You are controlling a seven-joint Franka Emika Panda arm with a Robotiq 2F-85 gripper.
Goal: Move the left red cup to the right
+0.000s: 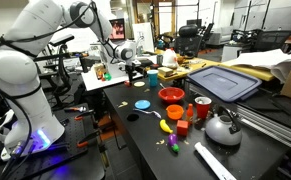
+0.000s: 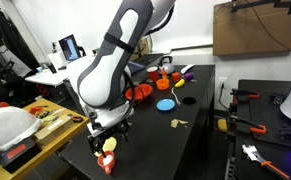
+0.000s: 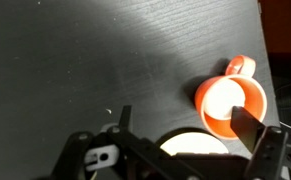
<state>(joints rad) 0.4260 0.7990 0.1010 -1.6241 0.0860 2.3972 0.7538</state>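
Cup: the left red cup [image 3: 228,108] stands upright on the black desk [image 3: 75,60]; its mouth faces up, the inside is pale, and a small loop handle at the rim points to the top of the wrist view.
Place: in an exterior view the cup [image 2: 108,163] sits near a corner of the desk; it is right beside a pale yellow disc, well apart from the other things.
Fingers: spread apart and clamped on nothing; the gripper [image 3: 180,115] points down at the desk.
Contact: one dark finger [image 3: 251,128] crosses the cup's rim in the wrist view; whether it touches cannot be told; the cup lies off to that finger's side, not midway in the gap.
Outside look: the gripper [image 2: 110,128] hangs just above the cup.
Between fingers: a pale round shape [image 3: 197,146] shows low in the wrist view; what it is cannot be told.
Others: a red bowl [image 1: 171,96], a blue disc [image 1: 142,104], a taller red cup [image 1: 202,104] and a kettle [image 1: 222,128] stand grouped on the desk.
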